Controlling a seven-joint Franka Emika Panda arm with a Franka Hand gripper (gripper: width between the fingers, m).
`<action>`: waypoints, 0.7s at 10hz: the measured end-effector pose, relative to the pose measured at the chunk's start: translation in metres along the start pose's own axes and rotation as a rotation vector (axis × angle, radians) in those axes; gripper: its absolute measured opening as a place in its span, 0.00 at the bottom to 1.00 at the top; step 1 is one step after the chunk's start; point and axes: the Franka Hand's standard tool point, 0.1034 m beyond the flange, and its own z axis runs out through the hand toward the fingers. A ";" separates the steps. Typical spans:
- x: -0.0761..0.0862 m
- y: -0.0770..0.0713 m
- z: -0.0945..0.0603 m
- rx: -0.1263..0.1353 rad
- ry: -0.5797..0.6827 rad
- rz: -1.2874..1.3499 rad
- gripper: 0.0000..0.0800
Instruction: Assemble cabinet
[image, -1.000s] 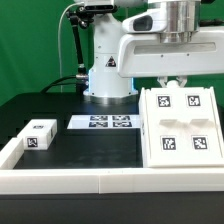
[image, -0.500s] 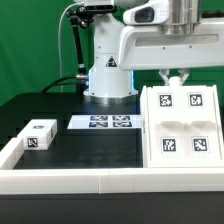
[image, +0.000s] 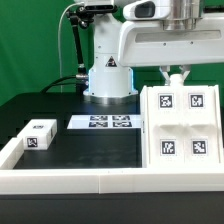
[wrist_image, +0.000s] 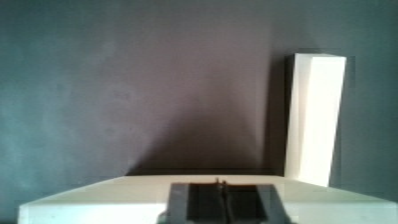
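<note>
The cabinet (image: 181, 125), a large white box with tagged drawer blocks on its front, stands at the exterior view's right. My gripper (image: 176, 78) is just above its back top edge, fingers pressed together and pointing down. In the wrist view the dark fingers (wrist_image: 201, 203) meet with nothing between them, right at a white surface of the cabinet (wrist_image: 125, 192). Whether the tips touch the cabinet I cannot tell.
A small white tagged cube (image: 40, 134) lies at the exterior view's left. The marker board (image: 102, 122) lies in front of the robot base (image: 108, 80). A white wall (image: 90, 181) borders the table's front. A white bar (wrist_image: 317, 115) shows in the wrist view.
The arm's wrist has risen a little above the cabinet. The gripper stays shut. The cube and marker board have not moved.
</note>
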 end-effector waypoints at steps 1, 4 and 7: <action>0.000 0.000 0.002 -0.001 0.000 0.000 0.00; 0.009 0.002 -0.006 0.002 0.005 0.005 0.00; 0.021 0.003 -0.014 0.003 0.005 0.010 0.00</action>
